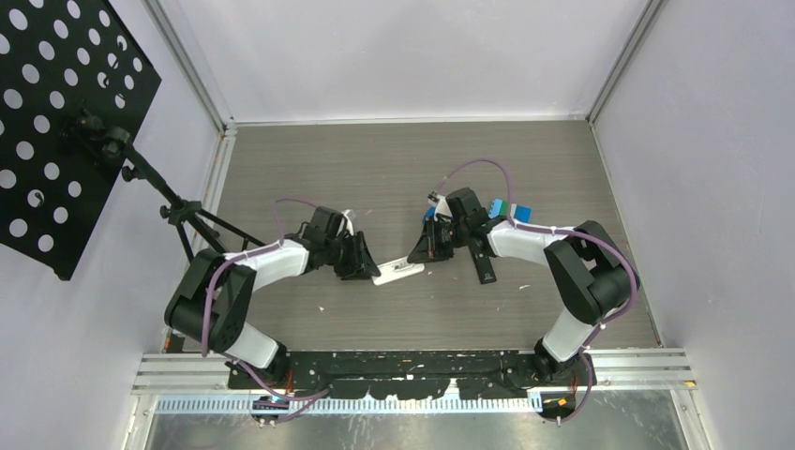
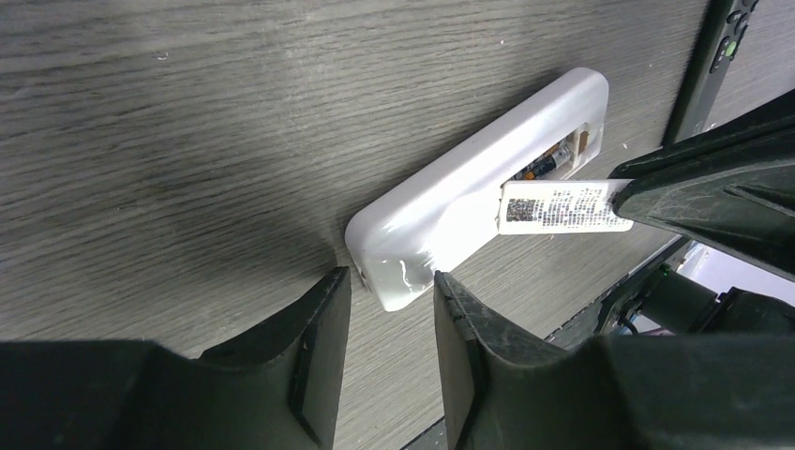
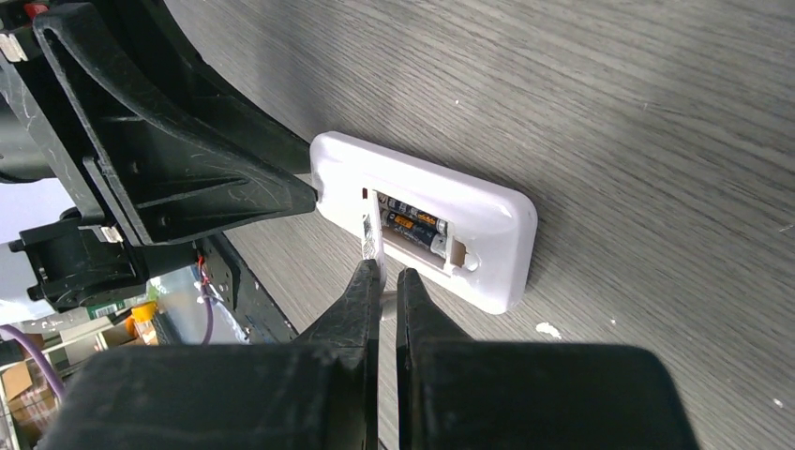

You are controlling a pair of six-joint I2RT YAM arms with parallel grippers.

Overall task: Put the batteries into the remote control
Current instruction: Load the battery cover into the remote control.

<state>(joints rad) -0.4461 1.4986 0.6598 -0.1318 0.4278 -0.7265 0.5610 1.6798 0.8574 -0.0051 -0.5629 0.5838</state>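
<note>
The white remote control [image 1: 398, 273] lies back-up on the table between the arms, its battery bay open. Two dark batteries [image 3: 412, 223] with orange marks lie in the bay; they also show in the left wrist view [image 2: 553, 161]. My left gripper [image 2: 392, 281] has the remote's near end [image 2: 412, 244] between its fingertips and is closing on it. My right gripper [image 3: 389, 277] is shut on a thin white printed cover piece [image 3: 372, 239] and holds its far end at the bay's edge. That piece also shows in the left wrist view [image 2: 562, 206].
A black remote [image 1: 483, 267] lies just right of the white one, under the right arm. A black perforated board on a stand [image 1: 66, 122] rises at the far left. White crumbs [image 3: 547, 330] dot the wood table. Walls close in on three sides.
</note>
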